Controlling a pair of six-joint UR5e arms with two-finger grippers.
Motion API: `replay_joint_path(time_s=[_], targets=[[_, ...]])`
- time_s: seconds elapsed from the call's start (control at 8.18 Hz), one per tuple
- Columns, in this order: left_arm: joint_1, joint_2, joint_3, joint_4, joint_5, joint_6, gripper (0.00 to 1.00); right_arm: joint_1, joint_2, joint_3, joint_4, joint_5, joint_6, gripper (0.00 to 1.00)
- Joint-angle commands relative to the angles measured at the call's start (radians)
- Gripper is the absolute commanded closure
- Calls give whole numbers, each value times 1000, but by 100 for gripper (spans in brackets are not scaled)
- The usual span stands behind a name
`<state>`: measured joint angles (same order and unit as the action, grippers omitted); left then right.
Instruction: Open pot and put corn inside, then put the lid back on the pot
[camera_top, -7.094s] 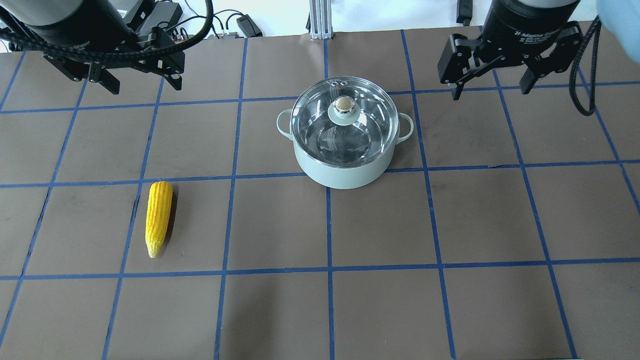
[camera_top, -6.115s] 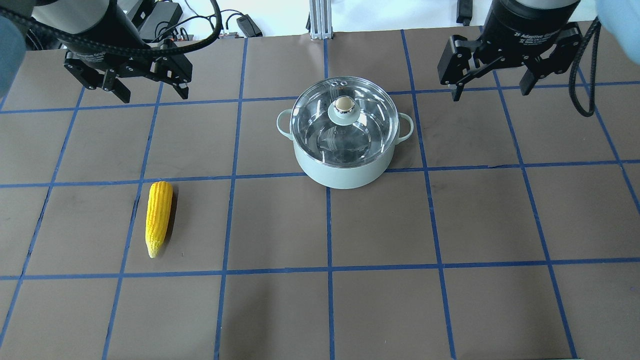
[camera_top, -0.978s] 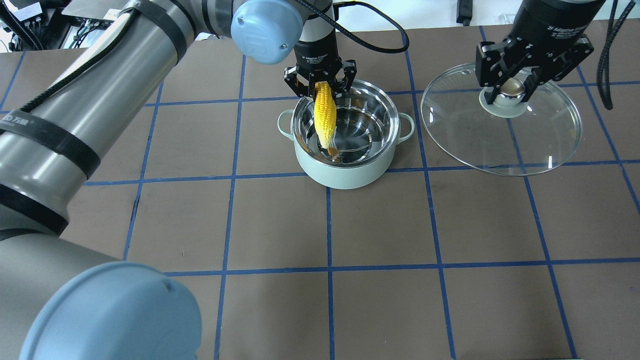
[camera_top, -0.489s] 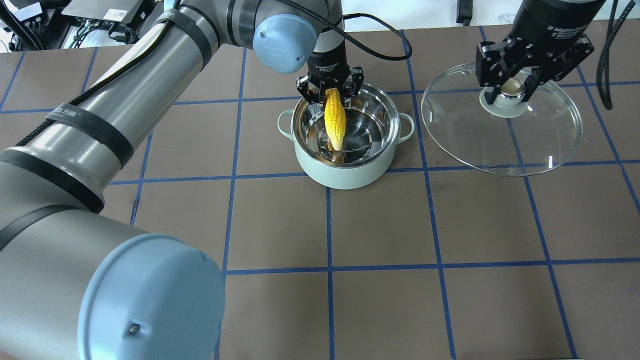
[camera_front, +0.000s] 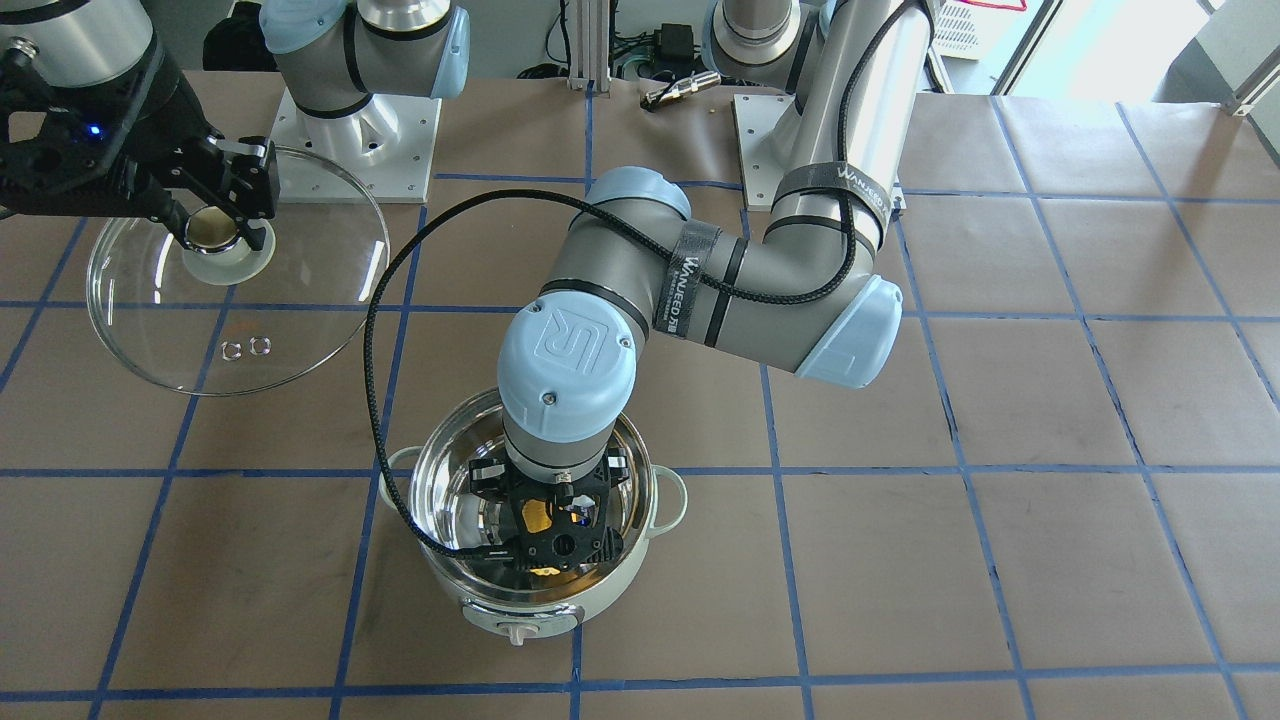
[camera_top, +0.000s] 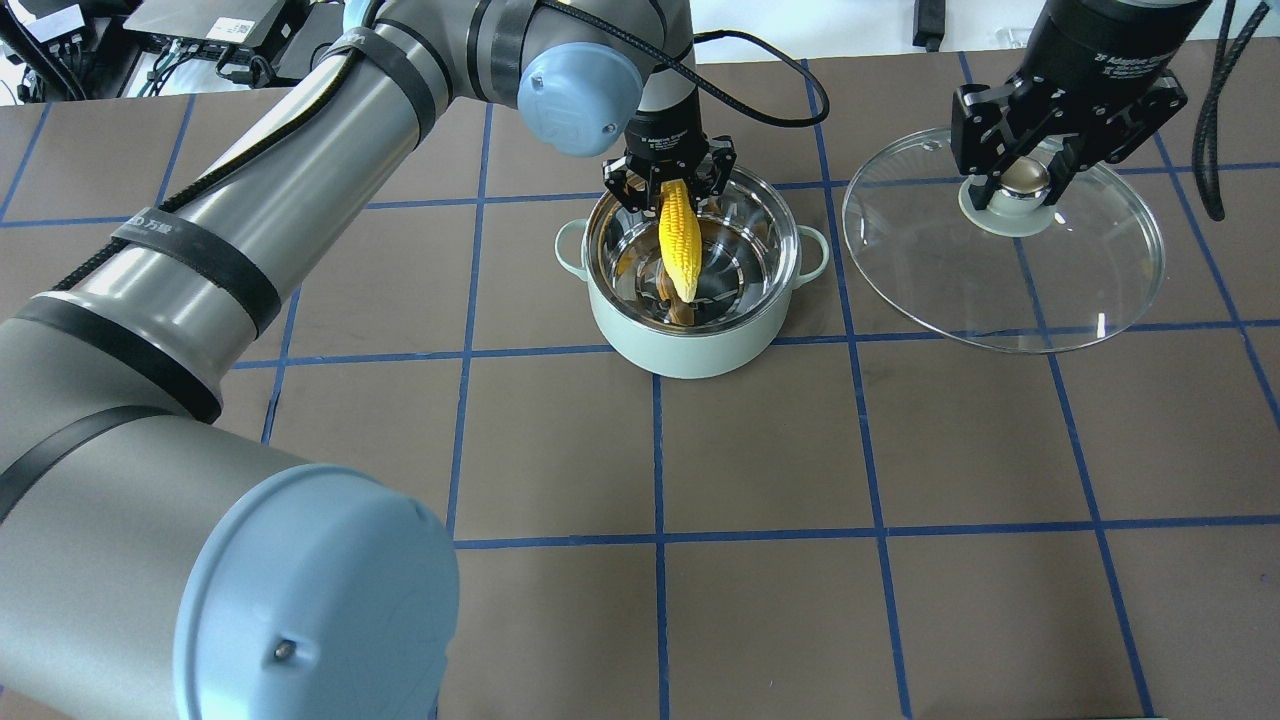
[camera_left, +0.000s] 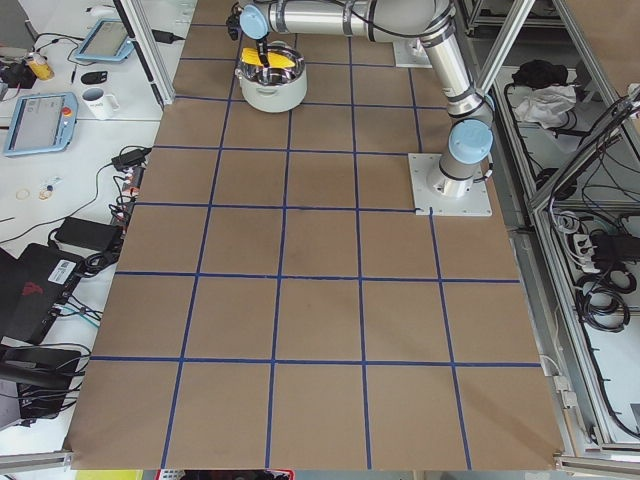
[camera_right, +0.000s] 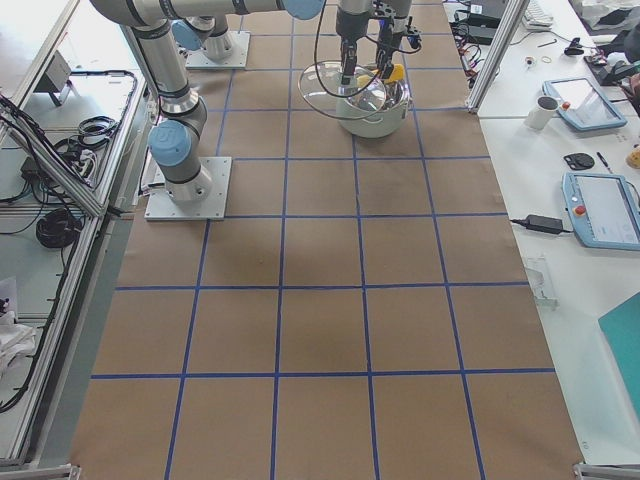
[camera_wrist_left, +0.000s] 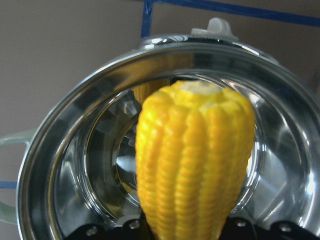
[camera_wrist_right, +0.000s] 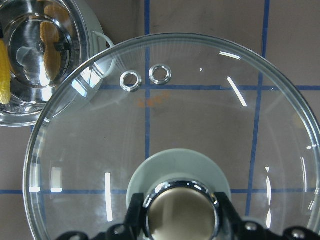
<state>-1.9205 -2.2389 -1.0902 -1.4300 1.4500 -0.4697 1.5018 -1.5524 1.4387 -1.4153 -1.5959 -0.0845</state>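
1. Two arms share the work. The left gripper (camera_top: 668, 188) is clamped on the thick end of the corn (camera_top: 680, 245), and the right gripper (camera_top: 1020, 185) is closed around the knob (camera_wrist_right: 181, 207) of the lid (camera_top: 1000, 295).
2. The corn hangs tip-down and slightly tilted, with its lower part inside the open pot (camera_top: 690, 352). Whether the tip touches the bottom cannot be told. Holding it by the end makes sense because the cob would span much of the pot's width, so going in point-first lets it pass the rim without catching.
3. The lid is held just beside the pot on the robot's right, off the mouth and seemingly lifted above the table (camera_top: 800, 450). It is probably kept in the grip rather than put down so that it can go straight back on without a second grasp.
4. The pot stands between the two arms with its mouth uncovered, so either arm can reach it.
5. The step in hand appears to be lowering and releasing the corn. If the cob were left leaning on the rim, the lid would likely not seat, so the corn should end up lying within the bowl. The left arm must also clear the pot before the lid comes across.
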Motion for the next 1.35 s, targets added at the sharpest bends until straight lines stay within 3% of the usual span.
replay_joint_path(time_s=[0.0, 0.12, 0.49, 0.61, 0.86, 1.1, 1.22], targets=[[-5, 5, -4, 0, -69, -29, 78, 0, 0, 0, -1, 1, 0, 100], [-5, 5, -5, 0, -69, -29, 78, 0, -2, 0, -1, 2, 0, 100], [-5, 5, -7, 2, -69, -29, 47, 0, 0, 0, -1, 4, 5, 100], [-5, 5, -7, 2, -69, -30, 41, 2, -2, 0, -1, 8, 11, 100], [-5, 5, -7, 2, -69, -32, 32, 2, -2, 0, -1, 4, 12, 100], [-5, 10, -7, 0, -69, -35, 31, 2, -2, 0, -1, 4, 12, 100], [-5, 13, -7, 0, -69, -34, 26, 2, -2, 0, -1, 4, 12, 100]])
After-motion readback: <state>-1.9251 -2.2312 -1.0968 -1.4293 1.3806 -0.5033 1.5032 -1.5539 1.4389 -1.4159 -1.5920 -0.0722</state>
